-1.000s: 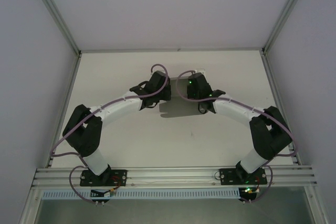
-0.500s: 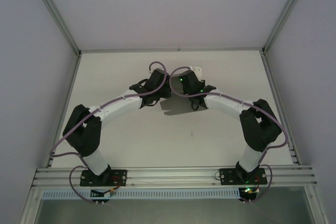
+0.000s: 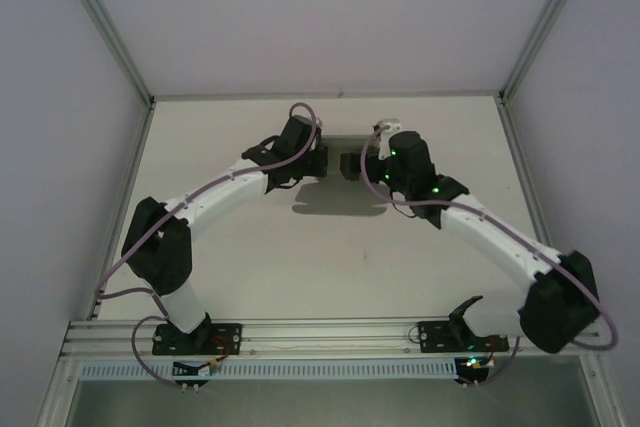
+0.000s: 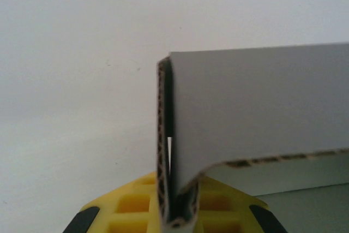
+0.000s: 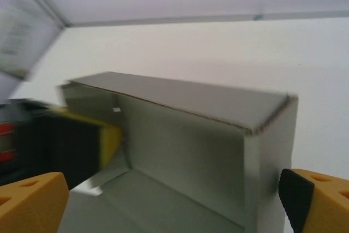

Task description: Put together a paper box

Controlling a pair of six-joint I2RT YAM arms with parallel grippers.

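Note:
The paper box (image 4: 256,107) is a small grey card box, held above the table between my two grippers. My left gripper (image 4: 177,214) is shut on the doubled-over wall at the box's left end, and its yellow fingers (image 4: 131,203) lie on either side of the card. From above, that left gripper (image 3: 316,159) sits just left of the box (image 3: 338,157). My right gripper (image 5: 174,205) stands wide open, facing the box's open inside (image 5: 180,156), with nothing between its fingers. In the top view the right gripper (image 3: 364,163) is at the box's right end.
The white table (image 3: 240,237) is walled on three sides, with metal frame posts (image 3: 515,57) at the corners. The box casts a shadow (image 3: 335,202) on the table beneath it. The right arm's elbow (image 3: 560,307) hangs low near the front right rail.
My right gripper has opened and let go of the box. The right arm's elbow has swung out and down to the right. The left gripper, still shut on the box, has shifted slightly farther back.

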